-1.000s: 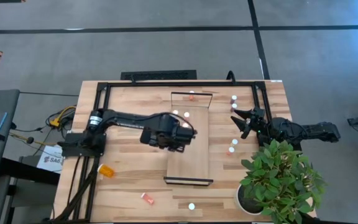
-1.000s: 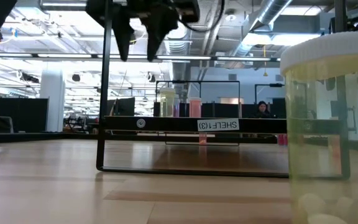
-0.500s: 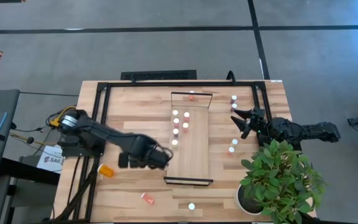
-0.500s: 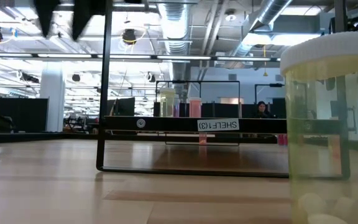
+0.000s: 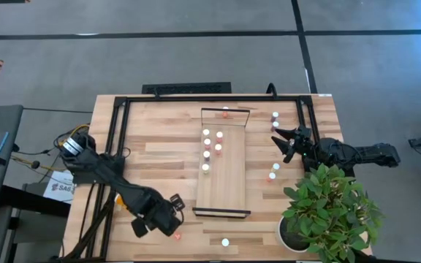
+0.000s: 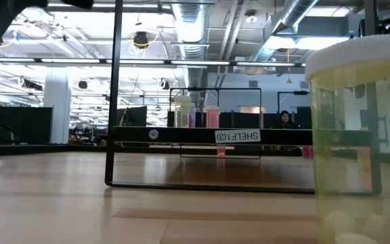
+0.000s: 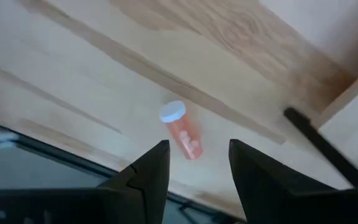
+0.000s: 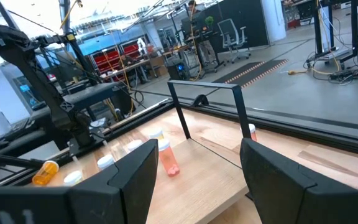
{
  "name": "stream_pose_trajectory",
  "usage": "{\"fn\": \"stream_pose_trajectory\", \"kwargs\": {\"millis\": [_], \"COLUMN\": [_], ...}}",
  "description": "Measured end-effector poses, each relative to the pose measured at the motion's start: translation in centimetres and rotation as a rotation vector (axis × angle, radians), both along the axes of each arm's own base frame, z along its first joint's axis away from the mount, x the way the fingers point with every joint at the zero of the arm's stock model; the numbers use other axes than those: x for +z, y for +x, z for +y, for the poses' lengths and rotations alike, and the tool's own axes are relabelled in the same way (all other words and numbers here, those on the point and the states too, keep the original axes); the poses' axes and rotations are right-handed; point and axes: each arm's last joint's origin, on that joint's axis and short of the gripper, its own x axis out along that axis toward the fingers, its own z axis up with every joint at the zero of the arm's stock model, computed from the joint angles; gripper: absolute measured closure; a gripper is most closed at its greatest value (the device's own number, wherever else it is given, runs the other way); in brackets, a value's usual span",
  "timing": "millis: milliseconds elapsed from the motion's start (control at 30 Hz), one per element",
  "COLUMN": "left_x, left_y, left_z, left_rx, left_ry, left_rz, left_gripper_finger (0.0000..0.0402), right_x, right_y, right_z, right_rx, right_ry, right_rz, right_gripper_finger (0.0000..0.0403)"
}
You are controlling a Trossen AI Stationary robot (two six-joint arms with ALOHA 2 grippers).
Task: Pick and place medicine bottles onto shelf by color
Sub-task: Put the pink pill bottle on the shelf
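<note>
medicine bottle lies capped on our table; left gripper hovers above, jaws apart, empty.

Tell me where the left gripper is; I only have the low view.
Observer: The left gripper hangs over the table left of the shelf, above a pink bottle that lies on its side.
Operator: Is it holding anything?
Observer: No, its jaws stand open and empty.
Operator: And the right gripper?
Observer: The right gripper waits open, to the right of the shelf.
</note>
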Motion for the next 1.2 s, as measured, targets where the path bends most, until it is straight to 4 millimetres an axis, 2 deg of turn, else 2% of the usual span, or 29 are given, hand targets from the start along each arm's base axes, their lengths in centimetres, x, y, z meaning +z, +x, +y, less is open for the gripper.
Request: {"fn": "stream_pose_trajectory", "kwargs": {"millis": [267, 367, 533, 867, 1200], "left_x": [-2.6, -4.0, -5.6, -6.4, -6.7], "left_y": [0.0, 0.1, 0.0, -0.5, -1.1], "left_z": [-0.9, -1.0, -1.0, -0.9, -1.4], "left_rx": [0.161, 0.183, 0.193, 0.225, 0.256], "left_ry": [-0.109, -0.125, -0.132, -0.136, -0.101], "left_rz": [-0.022, -0.029, -0.046, -0.024, -0.005], "left_gripper_finger": [0.0249, 0.0234, 0.0181, 0.0068, 0.0013], "right_x": [0.0, 0.0, 0.0, 0.0, 0.0], "right_y": [0.0, 0.0, 0.0, 0.0, 0.0], "right_z": [0.0, 0.0, 0.0, 0.0, 0.0], "right_rx": [0.000, 0.001, 0.000, 0.000, 0.000], "right_ry": [0.000, 0.000, 0.000, 0.000, 0.000], "right_rz": [0.000, 0.000, 0.004, 0.000, 0.000], "right_gripper_finger": [0.0152, 0.0152, 0.0152, 0.0152, 0.0152]}}
